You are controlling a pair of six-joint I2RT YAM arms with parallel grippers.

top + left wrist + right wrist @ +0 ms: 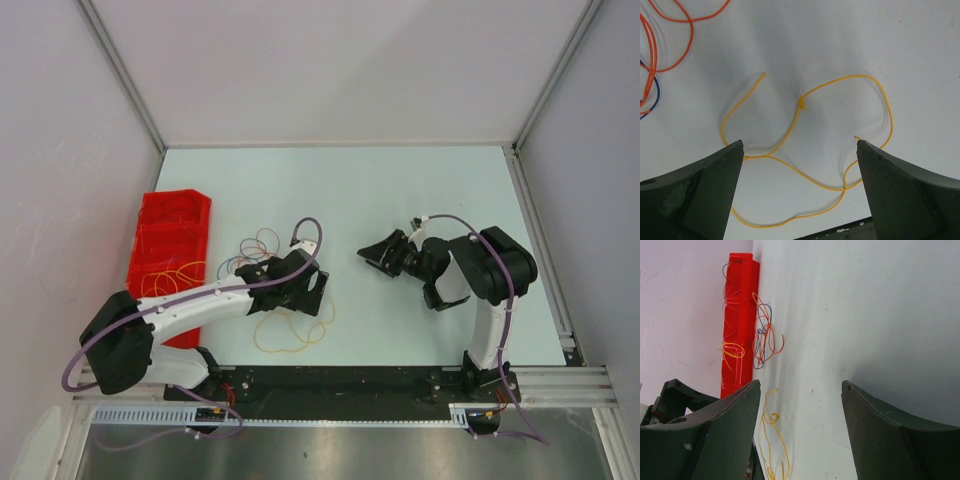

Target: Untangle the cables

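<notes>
A loose yellow-orange cable (pixel 805 150) lies in loops on the white table under my left gripper (pixel 800 150), which is open and empty above it. The same cable shows in the top view (pixel 285 335) and the right wrist view (pixel 771 432). A tangle of orange, red and blue cables (pixel 256 250) lies left of the left gripper; it also shows in the right wrist view (pixel 765 337) and at the left wrist view's top left (pixel 655 55). My right gripper (pixel 375 257) is open and empty, right of centre, pointing left.
A red bin (pixel 168 250) holding a few thin yellow cables stands at the table's left edge, also in the right wrist view (pixel 740 325). Grey walls enclose the table on three sides. The black base rail (pixel 340 382) runs along the near edge.
</notes>
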